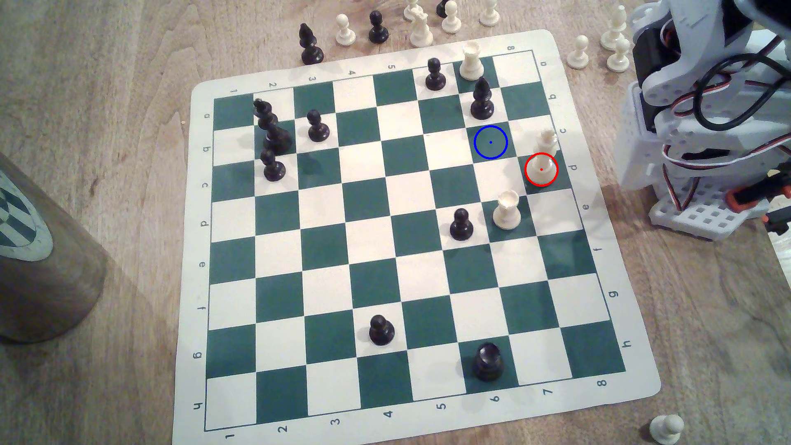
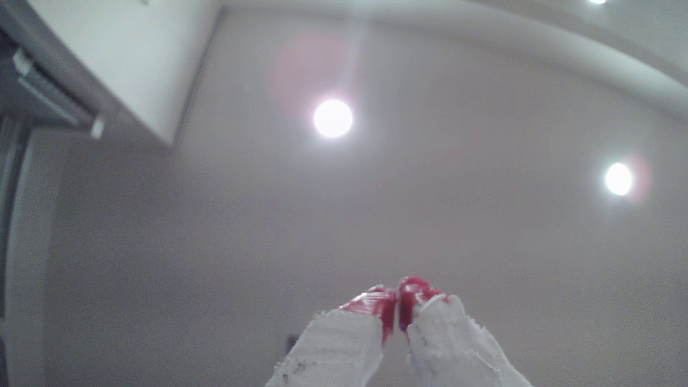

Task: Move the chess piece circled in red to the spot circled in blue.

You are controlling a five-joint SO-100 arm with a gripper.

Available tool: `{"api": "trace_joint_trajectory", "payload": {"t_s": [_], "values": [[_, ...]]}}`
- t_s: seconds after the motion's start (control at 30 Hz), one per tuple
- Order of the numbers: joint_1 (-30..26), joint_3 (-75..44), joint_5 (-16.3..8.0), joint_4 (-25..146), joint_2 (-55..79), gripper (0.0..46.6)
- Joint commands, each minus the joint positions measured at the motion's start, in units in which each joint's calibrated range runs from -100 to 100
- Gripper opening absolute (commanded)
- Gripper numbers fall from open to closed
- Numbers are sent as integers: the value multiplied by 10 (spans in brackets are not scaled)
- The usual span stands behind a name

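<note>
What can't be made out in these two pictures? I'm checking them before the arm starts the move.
- The chess piece circled in red: exterior view, its crown is pale and blurred against the white square behind, and the red circle covers its base.
- The arm: exterior view, cut off by the frame's top and right edges.
- The claw: wrist view, tips together, pointing at the ceiling; blurred.

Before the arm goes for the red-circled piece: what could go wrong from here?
1. The circled white piece is tall and slim, so an off-centre pinch could tip it.
2. A black piece stands on the square just beyond the blue-circled spot, and a white rook is near the start; a low carry may clip either.
3. The gripper looks shut and points at the ceiling, so it must reorient and open first.
</note>
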Motion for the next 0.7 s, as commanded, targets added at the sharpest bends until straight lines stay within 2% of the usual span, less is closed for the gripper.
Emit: {"api": "trace_joint_trajectory", "payload": {"t_s": [0.0,0.1,0.33,0.6,0.67], "values": [[2,8,1,-9,1,1],[6,-5,1,21,1,1],[6,-167,1,343,1,1],[6,-284,-1,655,1,1],[24,-329,-2,778,1,1]]}}
